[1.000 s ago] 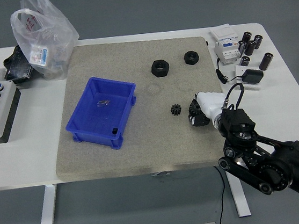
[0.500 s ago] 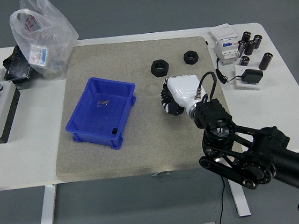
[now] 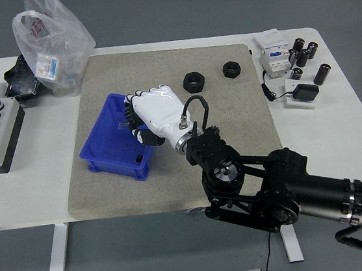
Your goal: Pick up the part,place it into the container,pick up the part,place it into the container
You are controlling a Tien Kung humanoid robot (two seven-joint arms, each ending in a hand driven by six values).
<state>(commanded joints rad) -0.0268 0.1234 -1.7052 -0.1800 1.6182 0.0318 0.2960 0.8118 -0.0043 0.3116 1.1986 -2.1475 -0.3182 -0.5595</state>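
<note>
The right robot hand (image 3: pixel 149 116) shows its white back, and its dark fingers, curled over the blue container (image 3: pixel 107 144), are partly visible, but whether they grip anything cannot be told. The hand also covers the container's right wall and part of its floor. A small pale item (image 3: pixel 125 124) inside the container is too small to identify. The arm (image 3: pixel 292 191) is cut off at the picture's right edge. The plastic bag (image 3: pixel 49 42) blurs its contents, and the surface (image 3: pixel 30 185) loses its left end at the picture's edge.
</note>
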